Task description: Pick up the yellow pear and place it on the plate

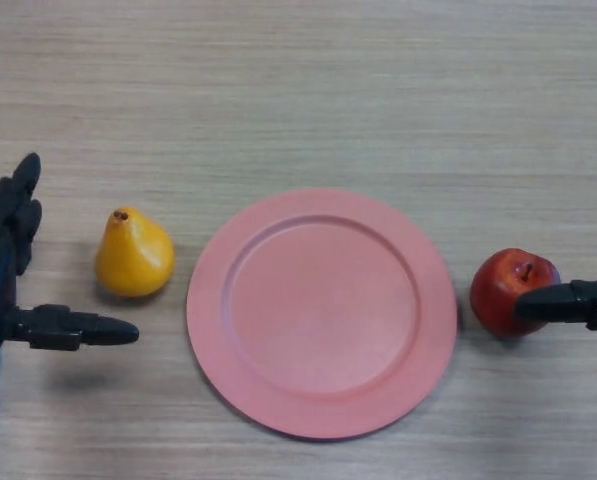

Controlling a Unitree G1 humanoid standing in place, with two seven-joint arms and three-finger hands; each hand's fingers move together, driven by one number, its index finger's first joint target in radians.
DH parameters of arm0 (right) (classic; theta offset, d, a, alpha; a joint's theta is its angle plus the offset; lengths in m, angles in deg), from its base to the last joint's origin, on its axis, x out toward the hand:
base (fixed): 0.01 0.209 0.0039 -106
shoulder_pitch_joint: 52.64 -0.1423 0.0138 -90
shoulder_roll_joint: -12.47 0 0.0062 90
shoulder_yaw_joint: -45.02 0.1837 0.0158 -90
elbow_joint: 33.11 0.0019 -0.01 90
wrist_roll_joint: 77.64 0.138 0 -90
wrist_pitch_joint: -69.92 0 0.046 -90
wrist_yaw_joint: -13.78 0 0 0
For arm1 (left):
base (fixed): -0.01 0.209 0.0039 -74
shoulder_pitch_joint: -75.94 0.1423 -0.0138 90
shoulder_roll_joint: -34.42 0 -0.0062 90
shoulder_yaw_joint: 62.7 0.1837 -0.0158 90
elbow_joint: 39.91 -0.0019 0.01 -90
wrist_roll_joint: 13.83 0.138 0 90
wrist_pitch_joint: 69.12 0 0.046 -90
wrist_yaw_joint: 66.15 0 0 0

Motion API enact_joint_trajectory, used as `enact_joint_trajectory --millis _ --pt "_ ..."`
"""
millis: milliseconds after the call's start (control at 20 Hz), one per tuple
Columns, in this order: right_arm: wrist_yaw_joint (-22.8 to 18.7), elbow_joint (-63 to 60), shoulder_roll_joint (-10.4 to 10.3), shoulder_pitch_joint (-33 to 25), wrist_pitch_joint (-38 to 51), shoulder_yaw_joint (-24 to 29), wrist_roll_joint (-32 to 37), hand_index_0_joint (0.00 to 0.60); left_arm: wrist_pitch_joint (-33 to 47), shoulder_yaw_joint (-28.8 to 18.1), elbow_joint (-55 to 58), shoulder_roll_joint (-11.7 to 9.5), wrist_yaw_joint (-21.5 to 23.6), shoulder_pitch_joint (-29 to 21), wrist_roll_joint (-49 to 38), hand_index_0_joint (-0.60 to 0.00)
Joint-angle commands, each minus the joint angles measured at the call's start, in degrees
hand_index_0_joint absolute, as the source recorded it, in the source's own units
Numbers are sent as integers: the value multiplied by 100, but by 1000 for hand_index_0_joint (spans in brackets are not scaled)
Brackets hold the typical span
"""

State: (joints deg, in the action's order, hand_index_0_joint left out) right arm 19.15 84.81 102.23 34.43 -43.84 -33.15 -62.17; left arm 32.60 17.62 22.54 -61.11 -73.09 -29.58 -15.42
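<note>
- Left hand (6, 262): enters from the left edge, spread wide with straight fingers reaching up the table and the thumb pointing toward the plate; it holds nothing and sits just beside the pear without touching it.
- Right hand (578, 300): only partly in view at the right edge; one straight digit lies in front of the red apple (508, 288), and whether it touches the fruit cannot be told. It grips nothing.
- Yellow pear (132, 254): upright on the wooden table (298, 90), left of the plate and near its rim. Golden-yellow skin deepens to orange at the broad base; the narrow neck ends in a small dark stem tip.
- Plate (321, 312): round, salmon-pink, with a wide flat rim and nothing on it, lying between the two fruits.
- No brand, label or legible writing on any object.
</note>
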Motion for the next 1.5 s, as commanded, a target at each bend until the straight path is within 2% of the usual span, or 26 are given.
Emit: enact_joint_trajectory --millis 50,150,300,550,600,650,700,750,800,850,950,1000,1100,1250,1300,1350,1450,1500 --pt "12 412 221 -175 692 292 -185 0 1105 -157 -370 -347 -49 -613 -312 0" --pt "25 461 223 -122 683 326 -225 0 1356 -10 -932 -304 -202 -895 -388 0" --pt "49 524 226 -64 679 410 -275 0 1940 187 -1749 -171 -158 -1356 -192 0" --pt "107 638 289 -23 615 623 -311 0 2141 362 -2619 27 311 -1844 150 0" --pt "108 634 291 -21 633 623 -328 0 2137 360 -2623 31 292 -1847 135 -101" --pt "113 623 287 -8 673 628 -362 0 2152 359 -2652 40 289 -1858 126 -251" --pt "118 624 283 2 684 641 -375 0 2212 377 -2712 41 332 -1879 175 -351" --pt "135 635 278 20 687 658 -397 0 2504 486 -2955 10 568 -1951 513 -500" --pt "158 678 266 44 644 691 -373 0 2763 662 -3220 -54 910 -1994 1119 -600" --pt "160 695 268 44 617 701 -368 0 2645 712 -3154 -73 830 -1903 1319 -600" --pt "137 690 281 -1 577 693 -392 0 2618 797 -3070 -160 951 -1738 1888 -600" --pt "127 693 272 2 588 677 -409 0 2521 744 -3107 -232 1173 -1759 2123 -600" --pt "132 665 256 26 661 634 -474 0 2314 645 -3040 -399 2082 -1766 2612 -600" --pt "115 662 245 3 633 628 -468 0 2240 400 -2534 -585 2614 -1705 2590 -600" --pt "102 680 222 21 620 610 -454 0 2189 363 -2235 -560 2359 -1667 2384 -600" --pt "90 700 202 38 622 596 -438 0 1954 326 -1678 -423 1884 -1424 2020 -600" --pt "84 723 193 39 593 607 -378 0 1716 349 -577 -147 1773 -1085 1789 -600" --pt "61 738 191 42 568 610 -351 0 1582 440 -24 -20 1462 -943 1601 -600"
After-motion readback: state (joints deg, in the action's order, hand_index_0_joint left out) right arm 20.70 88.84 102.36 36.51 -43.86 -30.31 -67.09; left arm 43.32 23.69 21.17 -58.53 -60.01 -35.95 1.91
